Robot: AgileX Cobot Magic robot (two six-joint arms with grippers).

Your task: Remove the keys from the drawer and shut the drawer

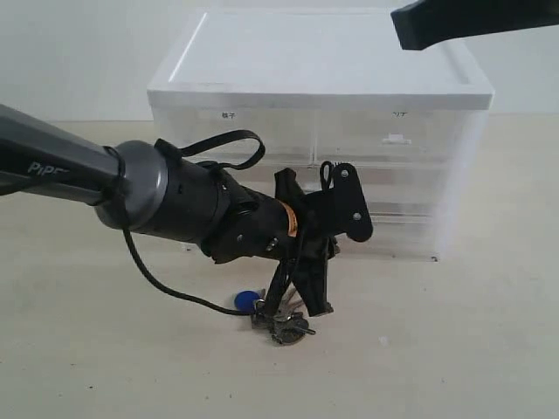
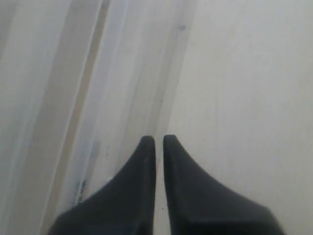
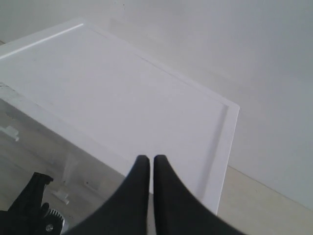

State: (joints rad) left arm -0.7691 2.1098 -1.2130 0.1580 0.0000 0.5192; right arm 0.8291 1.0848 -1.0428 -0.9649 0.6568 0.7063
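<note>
The keys (image 1: 281,320), silver with a round blue tag (image 1: 247,300), lie on the table in front of the cabinet. My left gripper (image 1: 311,305) points down right beside them, and I cannot tell whether it touches them. In the left wrist view the left gripper (image 2: 159,139) is shut with nothing between its fingers, and the keys do not show there. The drawer (image 1: 397,137), top right in the cabinet with a small white tab handle, sits flush with the cabinet front. My right gripper (image 1: 400,30) hovers shut and empty above the cabinet's top; the right wrist view shows it (image 3: 148,159) over the white top.
The white-topped translucent drawer cabinet (image 1: 323,83) stands at the back of the beige table (image 1: 454,349). My left arm (image 1: 131,188) stretches across in front of its lower drawers, with a black cable (image 1: 153,279) looping below. The cabinet's top (image 3: 122,93) fills only part of the right wrist view.
</note>
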